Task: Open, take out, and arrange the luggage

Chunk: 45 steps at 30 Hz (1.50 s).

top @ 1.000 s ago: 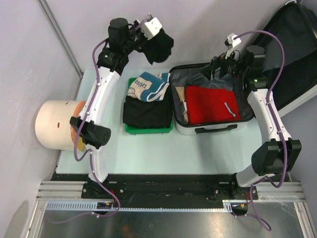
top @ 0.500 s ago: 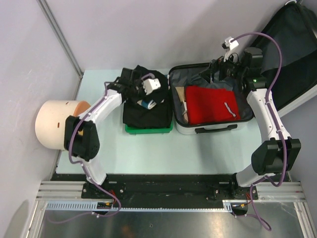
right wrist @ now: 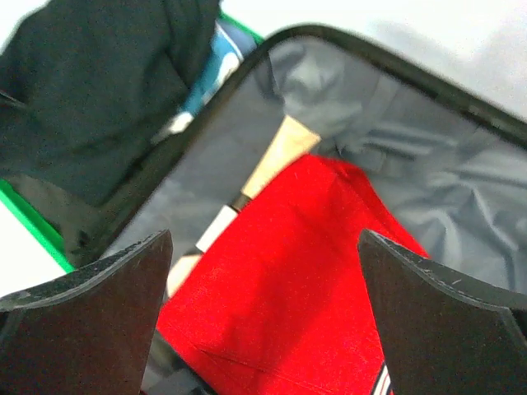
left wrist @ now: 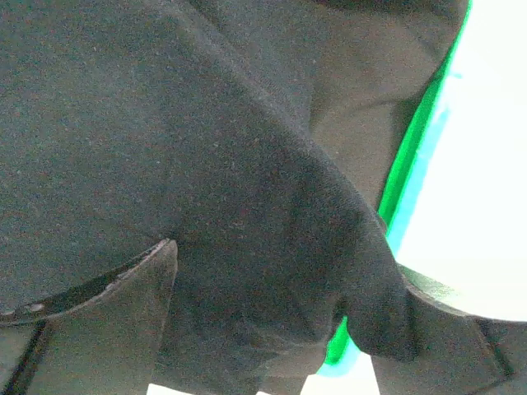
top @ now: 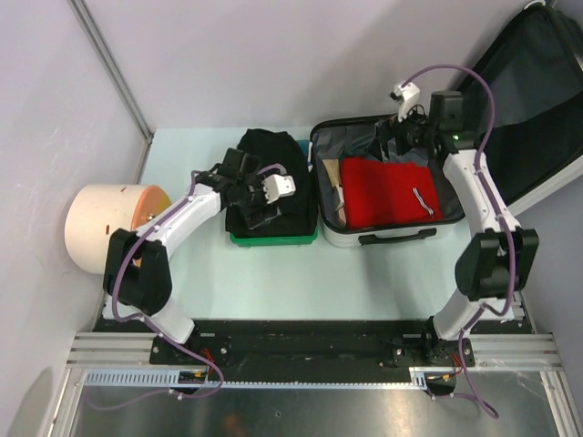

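1. Already open, the luggage [top: 346, 146] stands at the far right corner of the table [top: 273, 273]. Its lid leans back beyond the right edge, so the opening step is judged done.
2. Unpacking is judged partway. A red garment [top: 387, 193] and a tan flat item [top: 333, 187] against the left wall lie inside the shell. Black garments [top: 269, 150] are heaped in the green tray [top: 273, 239], just beside the luggage's left wall.
3. Left gripper [left wrist: 280, 263]: low over the tray's heap, jaws spread wide. Black cloth lies slack across the fingers and appears not to be pinched.
4. Right gripper [right wrist: 263, 243]: hovering over the far left of the shell, jaws wide with nothing between them. The red garment is the likely next pick.
5. Only the top view shows the whole layout, including the lid and a cream cylinder [top: 96, 228] at the table's left edge.
6. The right wrist view shows a blue-and-white cloth [right wrist: 202, 74] under the black heap, which is mostly hidden from above.
7. Left wrist view: black cloth and a strip of the tray's green rim, nothing more.
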Each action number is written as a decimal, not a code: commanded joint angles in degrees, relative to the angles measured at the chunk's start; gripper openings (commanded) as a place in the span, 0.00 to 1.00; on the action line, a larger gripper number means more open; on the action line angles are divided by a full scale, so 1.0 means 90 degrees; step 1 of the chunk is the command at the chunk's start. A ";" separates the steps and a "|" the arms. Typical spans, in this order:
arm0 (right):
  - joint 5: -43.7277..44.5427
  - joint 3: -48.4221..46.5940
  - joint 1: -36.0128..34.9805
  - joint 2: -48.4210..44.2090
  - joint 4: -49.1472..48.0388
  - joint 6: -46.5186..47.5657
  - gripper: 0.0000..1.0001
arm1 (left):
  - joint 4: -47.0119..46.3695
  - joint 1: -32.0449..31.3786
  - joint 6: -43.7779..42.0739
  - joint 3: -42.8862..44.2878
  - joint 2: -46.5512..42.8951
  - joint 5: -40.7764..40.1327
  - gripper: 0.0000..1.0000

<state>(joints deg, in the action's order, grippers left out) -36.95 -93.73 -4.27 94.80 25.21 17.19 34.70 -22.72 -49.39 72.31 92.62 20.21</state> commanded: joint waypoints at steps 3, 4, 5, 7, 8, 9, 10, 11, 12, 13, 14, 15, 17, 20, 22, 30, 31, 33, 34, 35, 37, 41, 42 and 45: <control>0.1096 -0.0640 -0.0082 0.1066 0.1915 0.1020 0.93 | 0.0460 0.0024 0.0340 0.0432 -0.0796 0.0566 0.99; 0.1388 -0.0630 -0.0130 0.1164 0.1973 0.1000 0.92 | 0.0480 0.0024 0.0437 0.0490 -0.0934 0.0674 1.00; 0.1574 -0.0582 -0.0189 0.1233 0.2032 0.0942 0.89 | 0.0500 0.0024 0.0467 0.0510 -0.1071 0.0723 1.00; 0.2081 -0.0406 -0.0433 0.1370 0.2004 0.0786 0.87 | 0.0510 0.0034 0.0633 0.0559 -0.1403 0.0743 1.00; 0.2326 -0.0309 -0.0540 0.1399 0.1887 0.0727 0.86 | 0.0520 0.0034 0.0692 0.0578 -0.1501 0.0743 1.00; 0.2541 -0.0124 -0.0667 0.1429 0.1848 0.0485 0.85 | 0.0520 0.0054 0.0750 0.0598 -0.1647 0.0753 1.00; 0.2601 -0.0074 -0.0658 0.1477 0.1876 0.0376 0.85 | 0.0510 0.0102 0.0838 0.0627 -0.1716 0.0850 1.00; 0.2573 -0.0035 -0.0610 0.1507 0.1925 0.0288 0.85 | 0.0510 0.0122 0.0868 0.0647 -0.1775 0.0860 1.00; 0.2514 -0.0025 -0.0445 0.1527 0.2022 0.0210 0.85 | 0.0510 0.0112 0.0887 0.0656 -0.1814 0.0870 1.00; 0.2475 -0.0034 -0.0318 0.1556 0.2149 0.0180 0.85 | 0.0500 0.0112 0.1062 0.0753 -0.1834 0.0851 1.00; 0.2504 -0.0054 -0.0191 0.1556 0.2208 0.0131 0.85 | 0.0510 0.0122 0.1218 0.0851 -0.1786 0.0860 1.00; 0.2523 -0.0102 0.0149 0.1556 0.2228 0.0073 0.86 | 0.0500 0.0093 0.1413 0.0978 -0.1688 0.0841 1.00; 0.2513 -0.0190 0.0425 0.1556 0.2306 -0.0064 0.89 | 0.0510 0.0015 0.2145 0.1504 -0.1240 0.0695 1.00; 0.2572 -0.0454 0.1069 0.1750 0.2511 -0.0113 0.91 | 0.0490 -0.0316 0.3189 0.2402 -0.0423 0.0616 1.00; 0.2514 -0.0609 0.1342 0.1868 0.2637 -0.0123 0.93 | 0.0490 -0.0648 0.4036 0.3210 0.0077 0.0694 1.00; 0.2163 -0.0816 0.1656 0.2463 0.2589 -0.0201 0.96 | 0.0432 -0.1723 0.7135 0.5381 0.2722 -0.0203 0.96; 0.2104 -0.0816 0.1666 0.2484 0.2589 -0.0201 0.96 | 0.0422 -0.1762 0.7534 0.5721 0.2959 -0.0330 0.96; 0.2026 -0.0757 0.1656 0.2542 0.2541 -0.0230 0.97 | 0.0402 -0.1898 0.7790 0.6026 0.3495 -0.0758 0.95; 0.2016 -0.0738 0.1656 0.2581 0.2511 -0.0221 0.97 | 0.0393 -0.1938 0.7840 0.6260 0.3653 -0.1012 0.95; 0.2016 -0.0718 0.1656 0.2601 0.2482 -0.0211 0.97 | 0.0383 -0.1977 0.7889 0.6368 0.3799 -0.1063 0.95; 0.2084 -0.0679 0.1656 0.2698 0.2443 -0.0153 0.97 | 0.0364 -0.2104 0.7977 0.6583 0.4141 -0.1345 0.95; 0.2289 -0.0669 0.1657 0.2893 0.2365 -0.0123 0.97 | 0.0305 -0.2241 0.8017 0.6808 0.4649 -0.1745 0.93; 0.2376 -0.0688 0.1647 0.2913 0.2403 -0.0133 0.97 | 0.0295 -0.2251 0.7988 0.6857 0.4757 -0.1873 0.93; 0.2503 -0.0689 0.1647 0.2797 0.2394 -0.0191 0.97 | 0.0237 -0.2241 0.7900 0.7062 0.5138 -0.2167 0.93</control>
<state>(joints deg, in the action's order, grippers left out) -16.97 -98.87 10.44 120.16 47.57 16.05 38.30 -42.61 20.14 131.28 136.29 6.61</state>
